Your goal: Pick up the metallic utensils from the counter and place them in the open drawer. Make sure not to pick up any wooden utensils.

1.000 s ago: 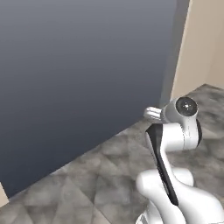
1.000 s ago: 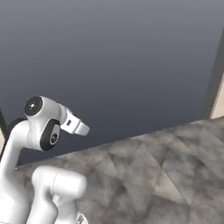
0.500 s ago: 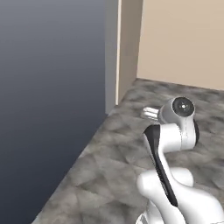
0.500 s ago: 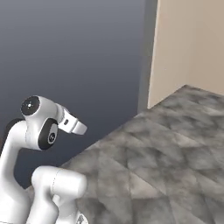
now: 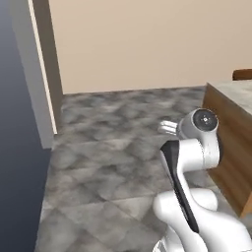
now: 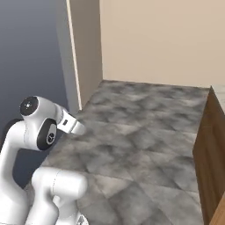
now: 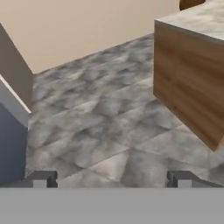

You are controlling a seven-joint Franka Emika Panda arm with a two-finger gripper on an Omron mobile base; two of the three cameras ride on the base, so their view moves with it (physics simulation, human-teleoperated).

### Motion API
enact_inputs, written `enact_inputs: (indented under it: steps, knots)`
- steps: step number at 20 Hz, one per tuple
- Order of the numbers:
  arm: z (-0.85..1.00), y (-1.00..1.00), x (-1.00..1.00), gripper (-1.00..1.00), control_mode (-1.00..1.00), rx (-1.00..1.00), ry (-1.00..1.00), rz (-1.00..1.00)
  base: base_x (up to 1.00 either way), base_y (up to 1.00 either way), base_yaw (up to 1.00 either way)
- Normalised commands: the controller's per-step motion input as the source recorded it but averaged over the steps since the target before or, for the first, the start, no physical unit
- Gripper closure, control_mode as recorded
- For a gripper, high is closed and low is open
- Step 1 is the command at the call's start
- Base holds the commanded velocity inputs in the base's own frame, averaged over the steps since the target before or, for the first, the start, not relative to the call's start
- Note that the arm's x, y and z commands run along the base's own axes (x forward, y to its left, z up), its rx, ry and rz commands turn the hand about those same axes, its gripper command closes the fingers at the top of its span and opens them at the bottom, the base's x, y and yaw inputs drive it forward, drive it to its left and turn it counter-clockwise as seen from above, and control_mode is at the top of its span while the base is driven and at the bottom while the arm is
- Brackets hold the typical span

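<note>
Fingers [image 7: 43,178] stand wide apart at the bottom of the hand view, two dark tips with nothing between them, so the gripper [image 7: 111,179] is released and holds nothing. Ahead of the tips and off to their right stands one counter [image 7: 192,19], its top beige and marbled, its side [image 7: 188,83] orange-brown wood with a sharp near corner. Grey mottled floor [image 7: 100,113] spreads open between the tips and that corner and runs on to a plain beige wall [image 7: 78,26]. To the left of the tips stands one dark blue-grey panel [image 7: 11,140] with a pale edge, its brown side beyond it.
</note>
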Motion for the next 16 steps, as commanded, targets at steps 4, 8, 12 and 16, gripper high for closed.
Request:
enact_inputs:
  steps: [4,8,12,16]
  knots:
    - [0.0,0.0,0.0,-1.0,1.0,0.0,0.0,0.0,0.89,0.77,-0.71]
    - [0.0,0.0,0.0,-1.0,1.0,0.0,0.0,0.0,0.94,0.79,-0.7]
    - [0.0,0.0,0.0,-1.0,1.0,0.0,0.0,0.0,0.95,0.79,-0.7]
    - [0.0,0.0,0.0,-1.0,1.0,0.0,0.0,0.0,0.95,0.79,-0.7]
